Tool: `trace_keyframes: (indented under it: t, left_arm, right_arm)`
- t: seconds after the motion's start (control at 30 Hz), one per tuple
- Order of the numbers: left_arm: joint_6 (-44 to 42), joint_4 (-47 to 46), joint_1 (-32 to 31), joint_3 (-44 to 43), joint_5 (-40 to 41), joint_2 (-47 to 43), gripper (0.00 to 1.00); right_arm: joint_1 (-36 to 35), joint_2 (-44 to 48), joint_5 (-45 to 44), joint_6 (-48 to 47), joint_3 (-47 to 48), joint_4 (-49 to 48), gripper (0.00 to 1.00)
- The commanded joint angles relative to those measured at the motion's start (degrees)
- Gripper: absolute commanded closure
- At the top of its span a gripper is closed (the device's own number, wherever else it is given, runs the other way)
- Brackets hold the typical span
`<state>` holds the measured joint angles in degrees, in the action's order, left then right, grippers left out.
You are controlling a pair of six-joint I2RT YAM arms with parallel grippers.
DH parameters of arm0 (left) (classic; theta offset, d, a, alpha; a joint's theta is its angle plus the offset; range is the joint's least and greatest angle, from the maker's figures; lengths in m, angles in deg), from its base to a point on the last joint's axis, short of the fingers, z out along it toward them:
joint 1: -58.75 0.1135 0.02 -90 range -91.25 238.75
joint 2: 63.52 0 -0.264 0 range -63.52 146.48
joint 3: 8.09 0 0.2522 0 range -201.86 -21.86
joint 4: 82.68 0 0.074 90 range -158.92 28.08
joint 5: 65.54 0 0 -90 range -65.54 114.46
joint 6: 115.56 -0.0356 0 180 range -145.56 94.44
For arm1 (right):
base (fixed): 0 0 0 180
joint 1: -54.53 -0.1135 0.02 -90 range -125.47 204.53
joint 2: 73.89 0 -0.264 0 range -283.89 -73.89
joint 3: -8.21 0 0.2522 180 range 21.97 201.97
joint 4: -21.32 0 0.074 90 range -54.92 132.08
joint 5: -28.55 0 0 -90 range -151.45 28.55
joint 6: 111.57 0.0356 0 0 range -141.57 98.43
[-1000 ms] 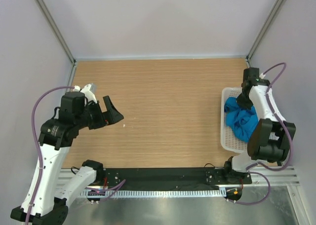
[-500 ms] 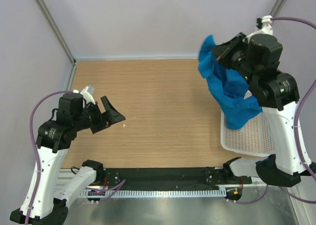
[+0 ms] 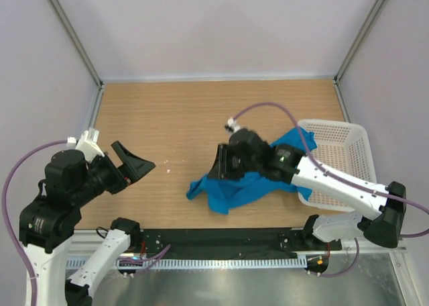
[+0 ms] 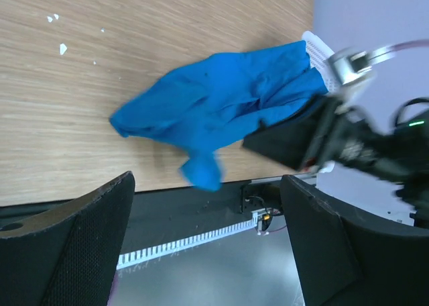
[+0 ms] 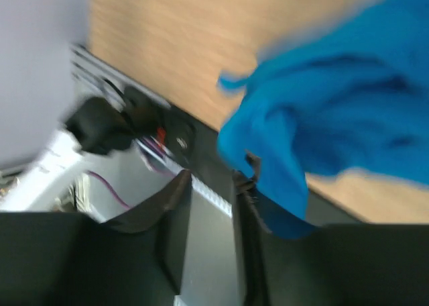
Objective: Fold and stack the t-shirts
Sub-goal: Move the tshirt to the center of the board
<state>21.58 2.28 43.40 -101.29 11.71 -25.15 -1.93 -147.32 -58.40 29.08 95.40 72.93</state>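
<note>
Right gripper [image 3: 223,162] well above the middle of the wooden table [image 3: 201,111], blue t-shirt [image 3: 231,190] bunched against it.
The wrist view is too blurred to tell whether its fingers pinch the cloth. The shirt lies crumpled on the table just beside the gripper, one end touching the white lattice basket [image 3: 348,133]. The left gripper [image 3: 137,168] hangs well apart, fingers spread wide.

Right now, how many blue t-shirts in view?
1. The t-shirt lies crumpled on the table, near side, one end reaching the basket. Another could hide in its folds.
</note>
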Motion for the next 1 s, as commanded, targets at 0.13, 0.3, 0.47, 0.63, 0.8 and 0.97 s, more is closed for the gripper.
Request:
trace_keyframes:
  t: [0.13,0.3,0.47,0.63,0.8,0.97]
  left_arm:
    - [1.4,0.3,-0.2,6.2,0.3,-1.0,0.07]
    - [11.7,-15.3,-0.1,19.1,-10.9,-1.5,0.00]
    - [11.0,-16.3,-2.6,26.4,-12.0,3.8,0.00]
    - [8.7,-14.8,-18.5,24.2,4.2,15.1,0.07]
    - [11.8,-22.6,-26.0,28.2,5.5,26.0,0.18]
    - [14.5,-28.7,-27.5,32.4,5.4,32.8,0.16]
  right_arm:
    - [-2.2,17.0,-13.0,6.8,-12.2,7.5,0.54]
    - [-1.4,17.8,-32.5,3.0,-9.1,26.6,0.30]
    - [2.7,15.6,-32.2,-4.6,-8.9,25.7,0.25]
    - [11.4,14.9,-26.4,-10.0,-10.6,25.4,0.24]
    - [20.5,10.7,-18.5,-15.1,-10.2,24.0,0.23]
    - [23.3,4.8,-18.6,-18.0,-9.4,24.1,0.23]
